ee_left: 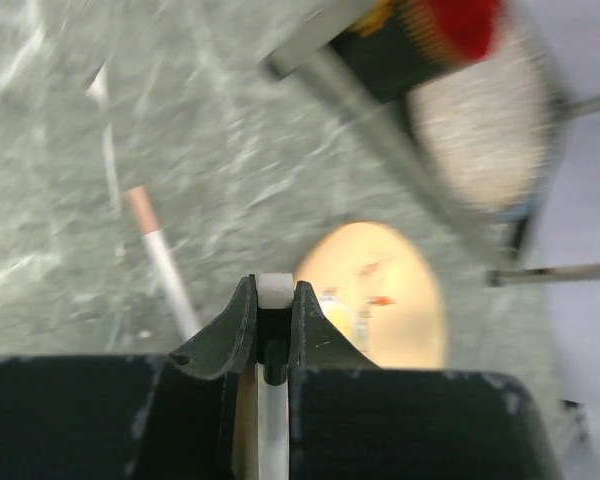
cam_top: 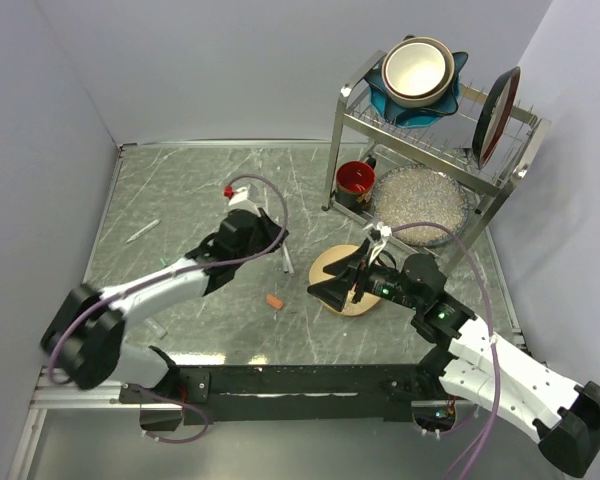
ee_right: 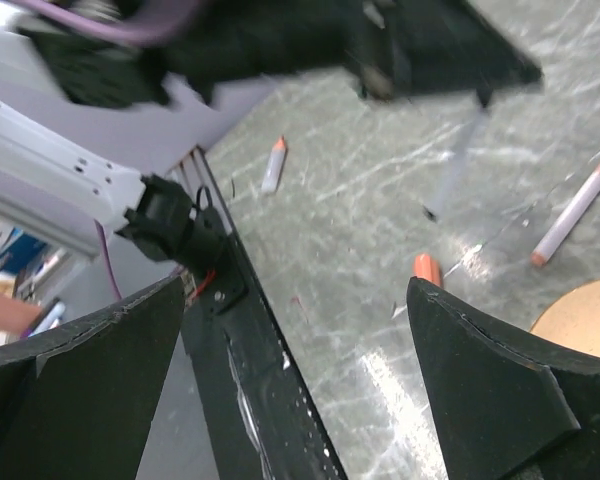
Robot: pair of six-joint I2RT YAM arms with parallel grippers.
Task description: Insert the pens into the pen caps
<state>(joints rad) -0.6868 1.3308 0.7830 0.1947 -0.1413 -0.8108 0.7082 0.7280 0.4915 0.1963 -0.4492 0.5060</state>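
Observation:
My left gripper (cam_top: 272,238) (ee_left: 275,287) is shut on a white pen (ee_left: 275,292), pinched upright between its jaws above the table's middle. In the right wrist view that pen (ee_right: 456,165) hangs blurred below the left gripper. A second pen with a reddish tip (ee_left: 161,258) (ee_right: 578,207) lies on the table beside it. An orange-red pen cap (cam_top: 274,301) (ee_right: 425,268) lies near the front, just beyond one finger of my right gripper (cam_top: 323,290) (ee_right: 295,290). That gripper is open and holds nothing. Another pen (ee_right: 273,165) lies near the front rail, and one more (cam_top: 142,231) at the far left.
A round wooden disc (cam_top: 352,302) (ee_left: 412,300) lies under my right wrist. A metal dish rack (cam_top: 435,130) at the back right holds bowls, a plate and a glass dish, with a red cup (cam_top: 356,178) beside it. A black rail (ee_right: 250,330) runs along the near edge.

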